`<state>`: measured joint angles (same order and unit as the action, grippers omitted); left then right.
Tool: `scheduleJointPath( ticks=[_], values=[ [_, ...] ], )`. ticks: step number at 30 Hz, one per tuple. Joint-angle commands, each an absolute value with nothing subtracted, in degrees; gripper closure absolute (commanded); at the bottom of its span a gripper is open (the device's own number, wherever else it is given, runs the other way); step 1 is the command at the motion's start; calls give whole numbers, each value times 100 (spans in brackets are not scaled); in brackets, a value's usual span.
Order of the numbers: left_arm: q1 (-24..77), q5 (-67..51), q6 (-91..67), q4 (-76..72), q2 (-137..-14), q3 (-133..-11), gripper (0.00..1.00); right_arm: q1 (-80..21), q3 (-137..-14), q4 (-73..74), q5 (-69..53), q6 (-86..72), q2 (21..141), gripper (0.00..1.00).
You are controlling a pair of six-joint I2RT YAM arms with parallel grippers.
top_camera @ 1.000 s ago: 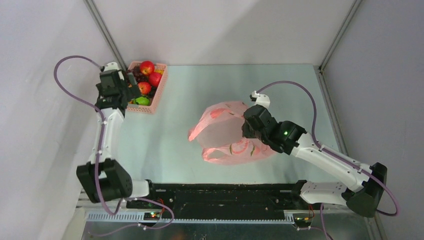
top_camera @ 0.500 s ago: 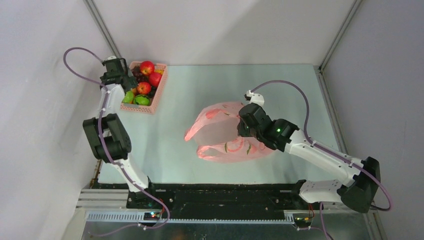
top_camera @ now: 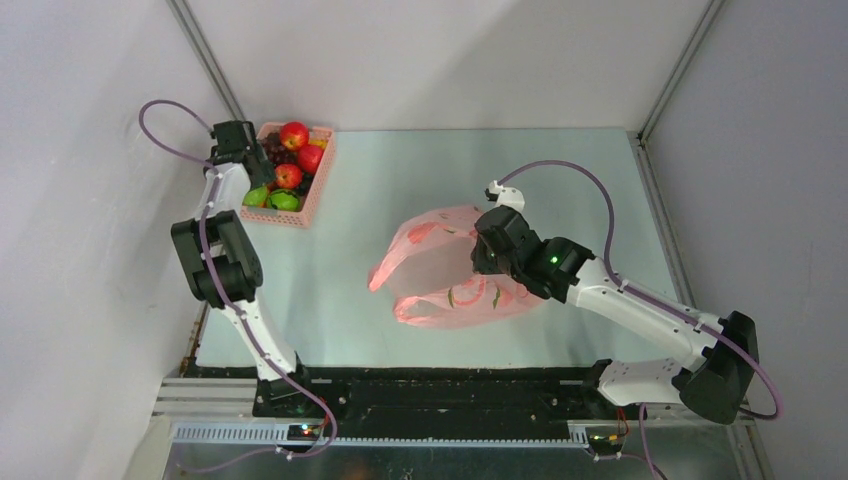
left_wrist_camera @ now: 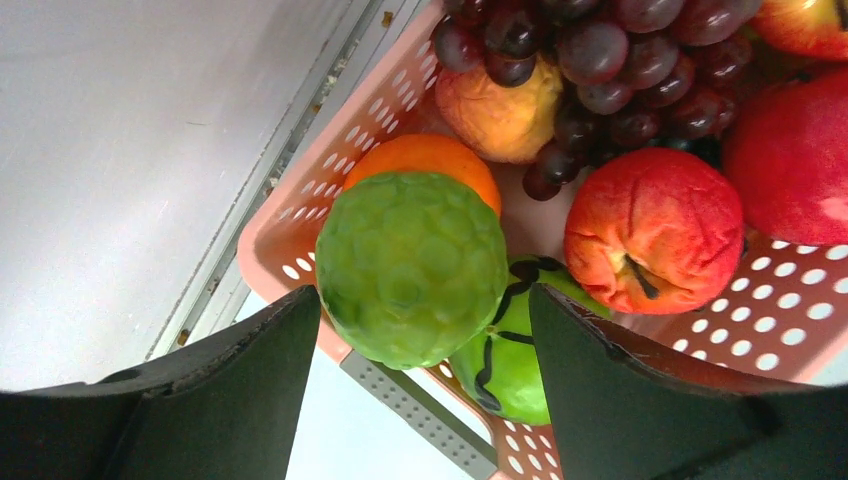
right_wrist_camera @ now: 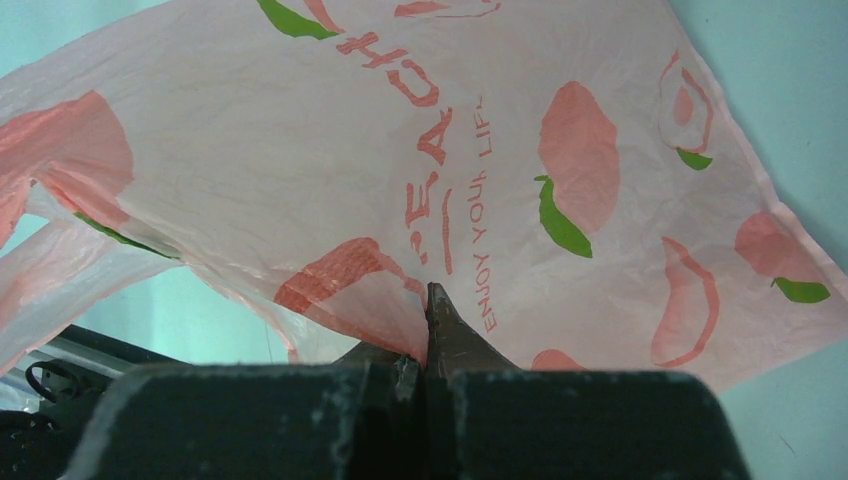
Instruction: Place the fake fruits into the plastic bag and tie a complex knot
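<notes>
The left gripper [left_wrist_camera: 425, 292] hangs over the near corner of the basket [left_wrist_camera: 300, 220], a pink plastic lattice tray pierced with small round holes. Its two dark fingers stand spread apart, one on each side of a green fruit [left_wrist_camera: 410, 265] – a matt ball with a dimpled, pebbled skin. The left finger meets the fruit's edge and the right one shows a thin gap, so nothing is clamped.

The green fruit lies on top of the pile, resting against a smooth orange [left_wrist_camera: 425, 155] behind it and a glossy green watermelon [left_wrist_camera: 515, 350] with dark stripes below it. Just beside these are a wrinkled red apple [left_wrist_camera: 655, 230], a yellowish peach-like fruit [left_wrist_camera: 500, 95] and a bunch of shiny dark purple grapes [left_wrist_camera: 600, 50].

The bag [top_camera: 430, 250] lies on the pale green table [top_camera: 400, 170], right of the middle and well apart from the basket in the far left corner. It is thin, creased, translucent pink film printed with red peach shapes, green leaves and lettering. The right gripper [right_wrist_camera: 428, 300] is clenched on a fold of this film – the fingers are pressed together with the plastic pinched between them, and the sheet spreads away from them in a taut fan. From above, the film by the gripper stands raised off the table, and a lower lobe trails toward the near edge.
</notes>
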<state>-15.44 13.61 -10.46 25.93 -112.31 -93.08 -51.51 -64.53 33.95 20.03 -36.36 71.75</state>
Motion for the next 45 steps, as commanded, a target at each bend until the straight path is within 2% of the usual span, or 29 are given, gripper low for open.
scheduleJointPath(
  ticks=[1,5,8,12,14,18,20,24,30,35,39,45],
  values=[
    [-1621,1339,-898,2643,-11379,-9602,16,-5146,-6478,3200,1987,-3599,7193,100],
    [-1629,1364,-869,2859,-11622,-9874,12,-5154,-6485,3210,1999,-3610,7196,100],
    [-1642,1374,-849,2906,-11724,-9975,16,-5159,-6481,3221,1996,-3612,7202,100],
    [-1656,1348,-837,2881,-11735,-9993,29,-5167,-6478,3246,2011,-3629,7199,100],
    [-1662,1344,-831,2898,-11726,-9996,40,-5178,-6479,3270,2031,-3642,7197,100],
    [-1658,1311,-818,2892,-11625,-9899,56,-5201,-6482,3288,2053,-3658,7186,100],
    [-1655,1264,-833,2806,-11492,-9785,59,-5217,-6481,3280,2056,-3655,7185,100],
    [-1633,899,-1017,2897,-11106,-9770,60,-5239,-6478,3327,2089,-3656,7149,100],
    [-1319,491,-1123,2910,-9848,-9393,59,-5220,-6481,3374,1993,-3616,7114,100],
    [-804,195,-1128,2837,-8701,-8601,61,-5175,-6480,3351,1936,-3612,7074,100],
    [-46,-750,-1135,2745,-7653,-8003,60,-5139,-6487,3345,2092,-3612,7150,100],
    [1868,-894,-1325,2874,-6162,-7350,61,-5116,-6500,3329,2145,-3656,7252,100]
  ],
)
